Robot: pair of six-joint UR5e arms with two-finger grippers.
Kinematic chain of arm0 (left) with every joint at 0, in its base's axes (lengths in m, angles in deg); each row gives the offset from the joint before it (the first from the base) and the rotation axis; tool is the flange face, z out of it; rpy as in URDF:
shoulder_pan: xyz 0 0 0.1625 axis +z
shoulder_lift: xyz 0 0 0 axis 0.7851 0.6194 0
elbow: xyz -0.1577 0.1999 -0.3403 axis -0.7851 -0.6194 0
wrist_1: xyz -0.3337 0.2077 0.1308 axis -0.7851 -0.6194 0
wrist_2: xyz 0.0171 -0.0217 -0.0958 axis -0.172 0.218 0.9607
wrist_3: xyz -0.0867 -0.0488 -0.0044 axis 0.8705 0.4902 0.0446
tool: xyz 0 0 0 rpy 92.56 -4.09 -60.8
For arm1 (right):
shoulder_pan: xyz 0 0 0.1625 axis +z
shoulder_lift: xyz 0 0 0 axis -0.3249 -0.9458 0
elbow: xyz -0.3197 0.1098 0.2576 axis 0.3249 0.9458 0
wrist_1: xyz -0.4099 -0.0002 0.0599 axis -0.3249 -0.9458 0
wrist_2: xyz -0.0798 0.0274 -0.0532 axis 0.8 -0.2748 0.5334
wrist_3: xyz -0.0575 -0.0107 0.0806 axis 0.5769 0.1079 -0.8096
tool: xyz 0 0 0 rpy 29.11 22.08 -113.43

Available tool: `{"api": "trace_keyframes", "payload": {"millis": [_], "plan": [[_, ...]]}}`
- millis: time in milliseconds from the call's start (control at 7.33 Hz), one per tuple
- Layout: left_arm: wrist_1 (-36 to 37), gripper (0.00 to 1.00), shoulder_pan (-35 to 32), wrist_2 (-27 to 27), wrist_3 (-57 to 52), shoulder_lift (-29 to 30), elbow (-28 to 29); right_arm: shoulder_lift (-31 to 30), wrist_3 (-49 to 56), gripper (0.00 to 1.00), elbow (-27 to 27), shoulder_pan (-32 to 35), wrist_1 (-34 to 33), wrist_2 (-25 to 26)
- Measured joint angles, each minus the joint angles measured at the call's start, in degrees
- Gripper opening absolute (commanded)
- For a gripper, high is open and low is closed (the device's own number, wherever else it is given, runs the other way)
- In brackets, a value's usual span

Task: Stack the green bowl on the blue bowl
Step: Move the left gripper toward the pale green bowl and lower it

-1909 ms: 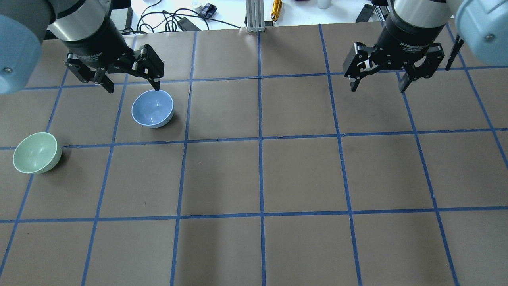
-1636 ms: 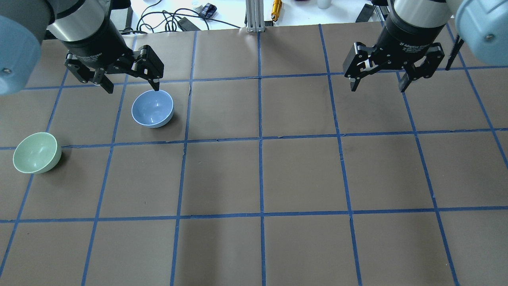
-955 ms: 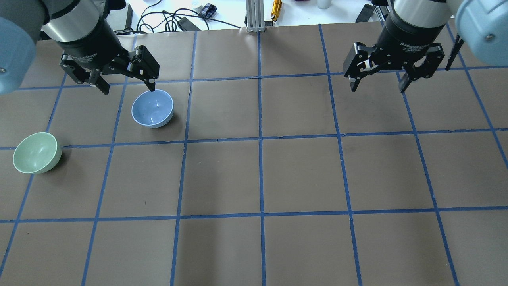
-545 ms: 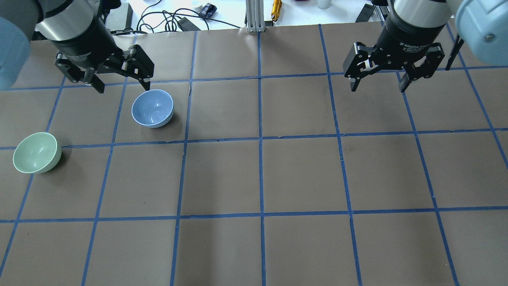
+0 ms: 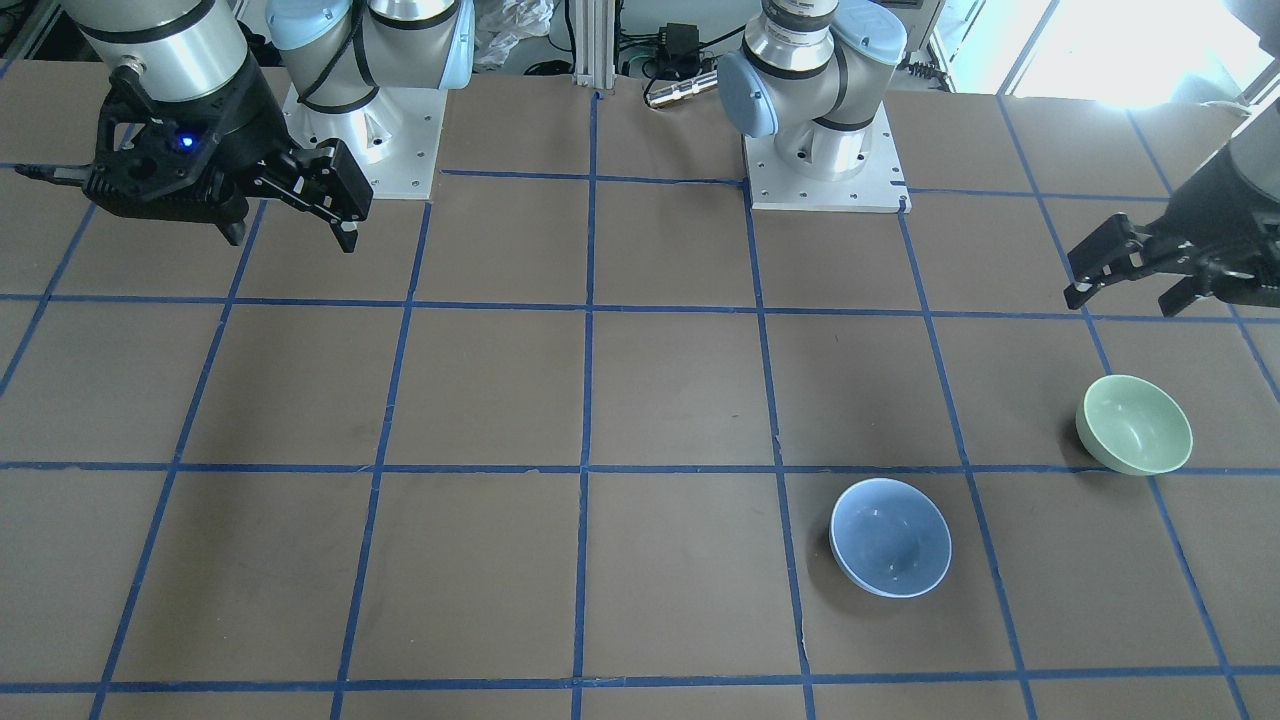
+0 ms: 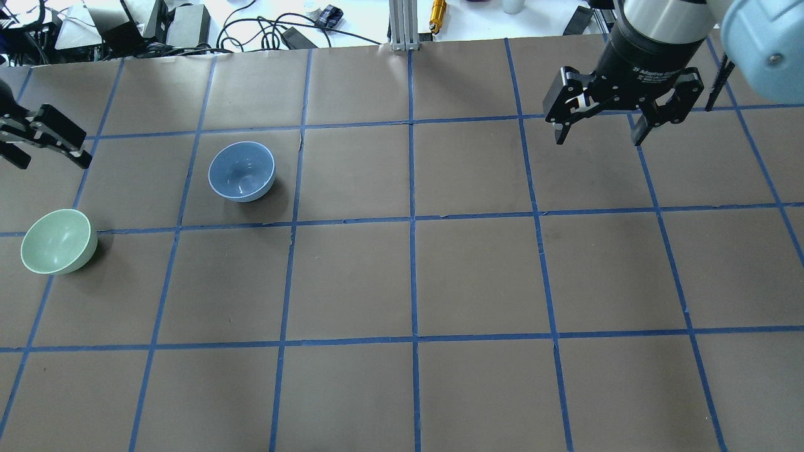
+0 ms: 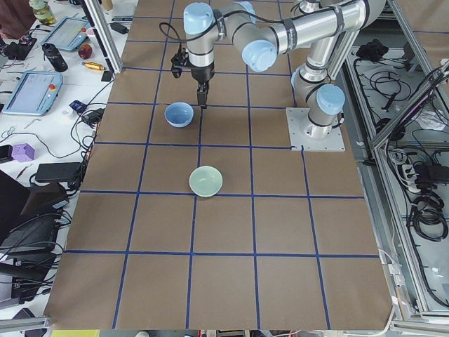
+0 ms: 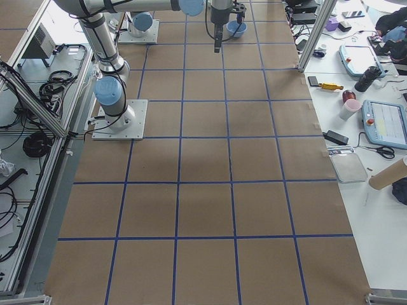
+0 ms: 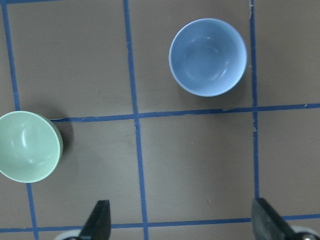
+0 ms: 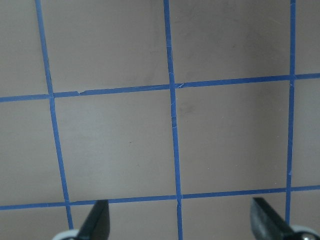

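The green bowl (image 6: 58, 242) stands upright at the top view's left edge, also seen in the front view (image 5: 1135, 424) and the left wrist view (image 9: 27, 146). The blue bowl (image 6: 241, 171) stands upright to its right and farther from the robot, apart from it (image 5: 890, 537) (image 9: 208, 56). My left gripper (image 6: 49, 160) is open and empty, raised at the far left, beyond the green bowl (image 5: 1122, 298). Its fingers (image 9: 97, 220) frame bare table below both bowls. My right gripper (image 6: 597, 135) is open and empty, high over the right side (image 5: 290, 238).
The table is brown paper with a blue tape grid (image 6: 411, 220). Beyond its far edge lie cables and boxes (image 6: 270, 28), a metal post (image 6: 402, 25) and a yellow tool (image 6: 438, 12). The two arm bases (image 5: 825, 150) stand on the robot's side.
My left gripper has moved left, away from the blue bowl's rim to the top view's left edge above the green bowl, still open. Neither bowl nor the right arm has moved.
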Motion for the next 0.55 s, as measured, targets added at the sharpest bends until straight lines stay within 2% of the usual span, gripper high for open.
{"api": "trace_keyframes", "payload": {"millis": [273,545], "plan": [[5.7,1.0,7.7,0.2,-4.9,4.8,-1.4,0.0,0.0,1.0,0.0,0.0,0.0,0.0],[12.8,1.0,12.4,0.0,-7.1,10.3,-1.8,0.0,0.0,1.0,0.0,0.0,0.0,0.0]]}}
